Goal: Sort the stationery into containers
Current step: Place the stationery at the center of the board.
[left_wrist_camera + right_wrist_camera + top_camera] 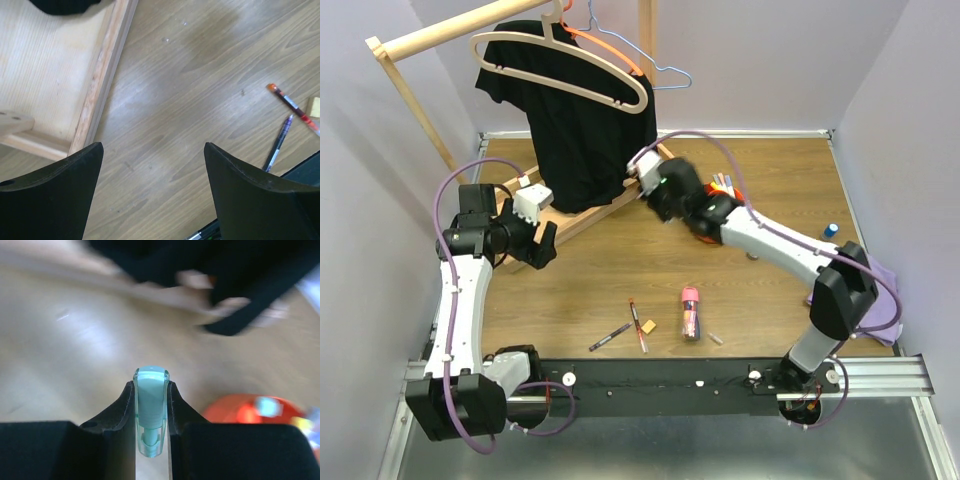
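White-and-black arms (462, 300), purple cables (438, 200)

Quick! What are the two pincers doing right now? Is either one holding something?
Left pincer: open, holding nothing.
Right pincer: closed on a pale green pen.

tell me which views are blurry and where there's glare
Right wrist: background and orange organiser smeared by motion, only the pale green pen between the fingers is sharp; left wrist: crisp, soft glare patch on the table; top external: evenly lit.
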`<control>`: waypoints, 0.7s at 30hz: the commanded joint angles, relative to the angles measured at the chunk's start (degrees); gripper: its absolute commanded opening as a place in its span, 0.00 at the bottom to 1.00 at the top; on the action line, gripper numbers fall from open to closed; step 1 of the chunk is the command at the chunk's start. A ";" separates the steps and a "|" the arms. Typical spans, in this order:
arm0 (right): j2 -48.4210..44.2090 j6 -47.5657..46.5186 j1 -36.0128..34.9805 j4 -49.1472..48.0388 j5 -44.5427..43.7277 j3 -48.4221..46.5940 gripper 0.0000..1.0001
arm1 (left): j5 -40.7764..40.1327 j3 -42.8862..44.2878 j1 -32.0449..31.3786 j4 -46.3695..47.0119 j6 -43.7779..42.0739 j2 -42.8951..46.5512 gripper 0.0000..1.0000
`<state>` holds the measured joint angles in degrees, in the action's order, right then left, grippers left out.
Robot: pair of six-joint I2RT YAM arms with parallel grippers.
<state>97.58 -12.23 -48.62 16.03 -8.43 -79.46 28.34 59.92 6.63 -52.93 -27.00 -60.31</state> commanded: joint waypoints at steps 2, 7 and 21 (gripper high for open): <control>-3.35 -2.27 12.12 -5.03 -3.53 0.79 0.01 | 7.87 3.10 -1.09 0.36 -0.16 -0.68 0.91; -6.26 -2.98 18.64 -7.68 -3.44 4.83 0.01 | 7.96 3.89 -3.99 1.33 1.16 -0.86 0.92; -12.32 -1.57 27.87 -9.52 -2.04 14.15 0.01 | 3.92 7.22 -12.52 3.97 6.34 -5.69 0.92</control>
<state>87.83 -14.50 -22.17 9.41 -11.03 -68.25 33.36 65.08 -4.32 -50.63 -23.62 -65.10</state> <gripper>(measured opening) 0.275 0.920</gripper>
